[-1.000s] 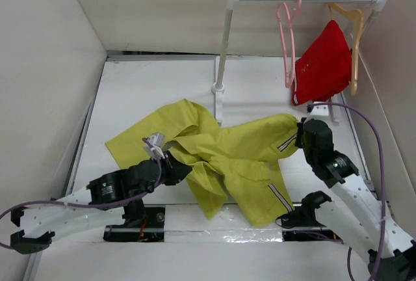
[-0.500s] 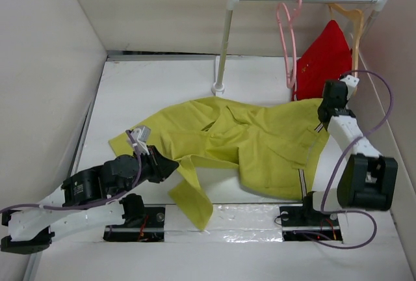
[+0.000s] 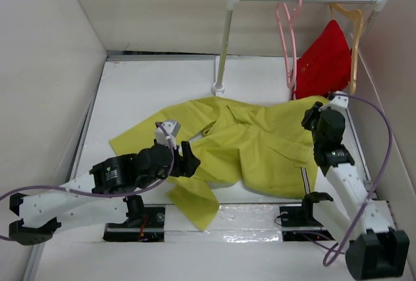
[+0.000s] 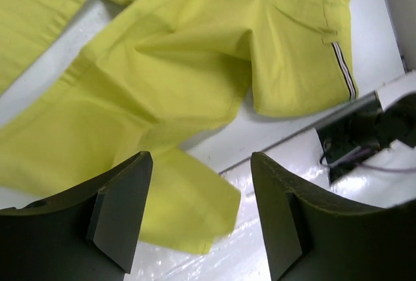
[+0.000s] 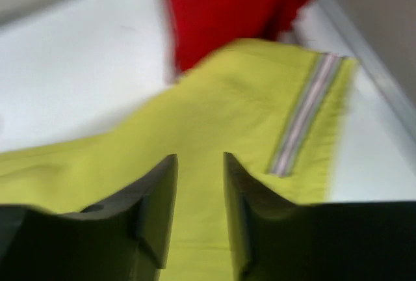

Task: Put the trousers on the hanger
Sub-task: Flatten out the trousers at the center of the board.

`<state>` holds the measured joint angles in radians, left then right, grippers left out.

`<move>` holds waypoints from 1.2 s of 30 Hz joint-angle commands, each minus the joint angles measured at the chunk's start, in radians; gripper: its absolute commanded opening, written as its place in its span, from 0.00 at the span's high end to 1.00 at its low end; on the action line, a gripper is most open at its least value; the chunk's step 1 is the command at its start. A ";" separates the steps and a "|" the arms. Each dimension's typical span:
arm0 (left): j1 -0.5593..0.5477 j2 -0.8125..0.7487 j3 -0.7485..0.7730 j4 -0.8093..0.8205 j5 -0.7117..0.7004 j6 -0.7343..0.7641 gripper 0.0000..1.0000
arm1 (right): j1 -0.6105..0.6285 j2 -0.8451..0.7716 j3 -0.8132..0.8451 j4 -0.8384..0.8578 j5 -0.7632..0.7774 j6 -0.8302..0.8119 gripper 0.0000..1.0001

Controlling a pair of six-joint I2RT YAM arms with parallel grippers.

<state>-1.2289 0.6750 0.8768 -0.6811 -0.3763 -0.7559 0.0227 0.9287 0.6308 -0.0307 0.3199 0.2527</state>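
The yellow-green trousers (image 3: 260, 144) lie spread across the table, one leg end folded toward the front edge. The pink hanger (image 3: 286, 40) hangs bare on the rail at the back. My left gripper (image 3: 192, 164) hovers over the left leg, open wide with nothing between its fingers; in the left wrist view the trousers (image 4: 182, 66) lie below the left gripper (image 4: 198, 160). My right gripper (image 3: 309, 120) is over the waist at the right. In the right wrist view the right gripper (image 5: 199, 160) stands open by a narrow gap above the trousers (image 5: 214, 112), beside the striped waistband (image 5: 305, 118).
A red garment (image 3: 324, 63) hangs on a tan wooden hanger (image 3: 354, 34) right of the pink one. The white rack post (image 3: 223, 40) stands just behind the trousers. Walls close in the table (image 3: 149, 92) on three sides. The arm bases (image 3: 136, 219) sit at the front edge.
The left gripper has opened and let go of the trousers, which now lie flatter. The left gripper has risen a little. The right gripper has moved back toward the red garment.
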 commanded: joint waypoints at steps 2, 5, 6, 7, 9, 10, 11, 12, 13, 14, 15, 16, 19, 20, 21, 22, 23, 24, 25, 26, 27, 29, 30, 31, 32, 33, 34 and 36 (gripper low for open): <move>-0.001 0.038 0.085 0.077 -0.221 -0.008 0.40 | 0.138 -0.221 -0.146 0.100 -0.226 0.016 0.83; -0.001 0.032 0.090 0.144 -0.335 -0.026 0.39 | 0.222 -0.303 -0.194 0.065 -0.300 -0.027 0.99; -0.001 0.035 0.085 0.159 -0.370 -0.034 0.39 | 0.283 -0.306 -0.195 0.051 -0.312 -0.036 1.00; -0.001 0.046 0.073 0.179 -0.413 -0.064 0.39 | 0.316 -0.303 -0.207 0.046 -0.343 -0.046 1.00; 0.009 0.073 0.056 0.216 -0.502 -0.068 0.42 | 0.396 -0.285 -0.218 0.080 -0.369 -0.078 1.00; 0.032 0.130 0.057 0.245 -0.518 -0.068 0.44 | 0.416 -0.272 -0.217 0.078 -0.369 -0.085 1.00; 0.067 0.164 0.062 0.267 -0.485 -0.048 0.45 | 0.436 -0.243 -0.217 0.096 -0.370 -0.098 1.00; 0.125 0.207 0.067 0.296 -0.422 -0.024 0.47 | 0.456 -0.223 -0.221 0.121 -0.378 -0.102 1.00; 0.202 0.284 0.065 0.381 -0.324 0.005 0.49 | 0.488 -0.203 -0.223 0.133 -0.384 -0.104 1.00; 0.370 0.316 0.048 0.428 -0.115 0.036 0.53 | 0.505 -0.165 -0.221 0.147 -0.399 -0.113 1.00; 0.449 0.340 -0.002 0.504 -0.042 0.026 0.56 | 0.538 -0.150 -0.221 0.153 -0.407 -0.119 1.00; 0.520 0.354 -0.034 0.538 0.011 0.003 0.57 | 0.557 -0.140 -0.221 0.155 -0.409 -0.124 1.00; 0.716 0.283 -0.180 0.606 0.020 -0.133 0.52 | 0.609 -0.149 -0.237 0.163 -0.415 -0.136 0.97; 0.764 0.258 -0.214 0.620 0.040 -0.154 0.50 | 0.638 -0.157 -0.238 0.154 -0.415 -0.148 0.96; 0.861 0.238 -0.243 0.624 0.042 -0.198 0.47 | 0.649 -0.166 -0.241 0.147 -0.407 -0.151 0.94; 0.912 0.213 -0.280 0.600 0.033 -0.221 0.44 | 0.660 -0.183 -0.247 0.149 -0.401 -0.156 0.93; 0.966 0.209 -0.292 0.585 0.013 -0.233 0.43 | 0.669 -0.189 -0.252 0.162 -0.395 -0.161 0.92; 1.073 0.209 -0.300 0.562 0.001 -0.249 0.42 | 0.680 -0.194 -0.256 0.167 -0.394 -0.162 0.90; 1.127 0.219 -0.311 0.520 -0.006 -0.287 0.42 | 0.680 -0.200 -0.256 0.169 -0.397 -0.165 0.89; 1.178 0.227 -0.318 0.523 0.026 -0.278 0.41 | 0.680 -0.202 -0.256 0.173 -0.403 -0.170 0.88; 1.221 0.242 -0.325 0.528 0.042 -0.264 0.41 | 0.690 -0.203 -0.260 0.176 -0.415 -0.170 0.86; 1.305 0.306 -0.326 0.511 0.039 -0.241 0.41 | 0.701 -0.205 -0.261 0.178 -0.423 -0.171 0.85; 1.324 0.337 -0.320 0.508 0.031 -0.224 0.41 | 0.710 -0.208 -0.264 0.175 -0.427 -0.171 0.84; 1.348 0.406 -0.294 0.476 0.011 -0.217 0.40 | 0.711 -0.211 -0.267 0.178 -0.427 -0.171 0.84; 1.358 0.443 -0.274 0.460 -0.022 -0.194 0.40 | 0.720 -0.221 -0.278 0.181 -0.427 -0.170 0.84; 1.358 0.480 -0.257 0.451 -0.038 -0.180 0.40 | 0.720 -0.229 -0.284 0.183 -0.427 -0.170 0.84; 1.358 0.550 -0.231 0.436 -0.055 -0.171 0.38 | 0.720 -0.234 -0.287 0.183 -0.430 -0.168 0.84; 1.379 0.618 -0.205 0.427 -0.070 -0.137 0.37 | 0.729 -0.255 -0.296 0.180 -0.433 -0.165 0.84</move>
<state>0.1310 1.2346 0.6067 -0.2127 -0.3981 -0.9485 0.7361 0.7013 0.3458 0.0898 -0.0959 0.1009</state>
